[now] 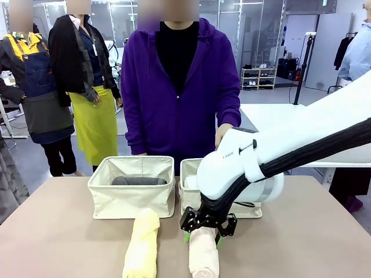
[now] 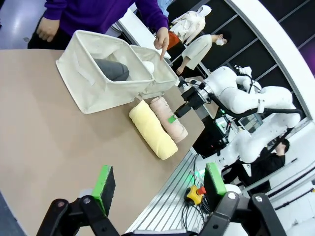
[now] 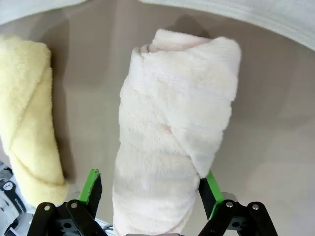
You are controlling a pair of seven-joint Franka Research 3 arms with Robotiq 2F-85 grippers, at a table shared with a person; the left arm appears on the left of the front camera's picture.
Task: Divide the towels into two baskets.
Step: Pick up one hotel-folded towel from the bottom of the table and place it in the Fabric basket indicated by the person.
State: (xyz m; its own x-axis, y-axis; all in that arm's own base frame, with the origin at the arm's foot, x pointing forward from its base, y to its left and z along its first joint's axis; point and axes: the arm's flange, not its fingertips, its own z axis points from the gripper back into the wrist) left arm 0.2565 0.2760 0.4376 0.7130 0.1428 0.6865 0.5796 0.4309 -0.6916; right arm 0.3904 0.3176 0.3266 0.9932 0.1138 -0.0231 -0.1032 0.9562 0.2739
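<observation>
Pale peach terry towel roll [image 3: 172,123] lies right between the jaws of my right gripper [image 3: 151,191], which are spread wide with no squeeze on it. Pale yellow roll [image 3: 27,113] lies just outside one jaw, cream canvas baskets [image 1: 130,200] just past the fingertips. My left gripper [image 2: 160,184] is wide open, holding nothing.

With jaws spread, right claw [image 1: 202,236] lowered, left claw [image 2: 159,181] aloft.

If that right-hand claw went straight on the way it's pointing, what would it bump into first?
The pale peach towel. The right gripper points down at it, open jaws either side of the roll; how much gap remains is hard to judge.
</observation>
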